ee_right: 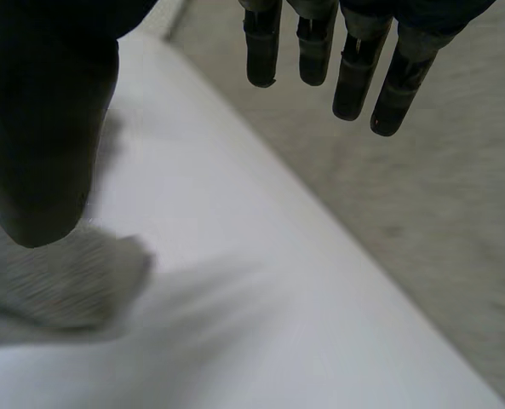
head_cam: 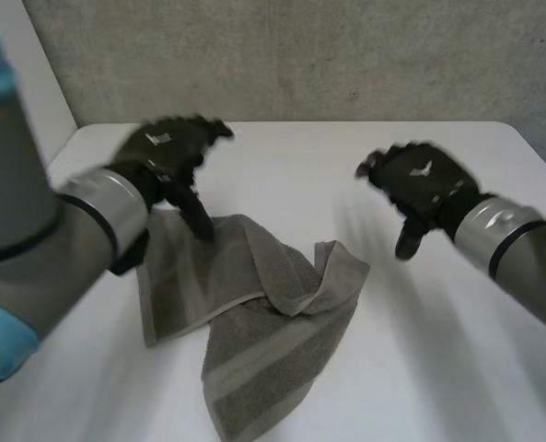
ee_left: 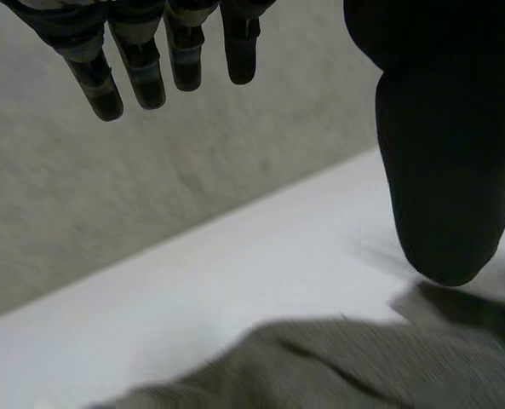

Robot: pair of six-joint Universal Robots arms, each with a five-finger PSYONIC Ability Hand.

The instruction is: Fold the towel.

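A grey towel [head_cam: 254, 313] lies crumpled on the white table [head_cam: 420, 368], with one edge folded over near its middle. My left hand [head_cam: 167, 152] hovers over the towel's far left corner, open, its thumb pointing down toward the cloth. In the left wrist view the fingers [ee_left: 141, 64] are straight and the thumb [ee_left: 444, 153] hangs above the towel [ee_left: 337, 366], holding nothing. My right hand [head_cam: 418, 184] is open above the bare table, to the right of the towel and apart from it. Its fingers [ee_right: 354, 68] are spread, and the towel's corner [ee_right: 65, 281] lies under the thumb [ee_right: 39, 128].
A grey wall [head_cam: 346, 55] rises behind the table's far edge. Bare tabletop stretches to the right of the towel and beyond it.
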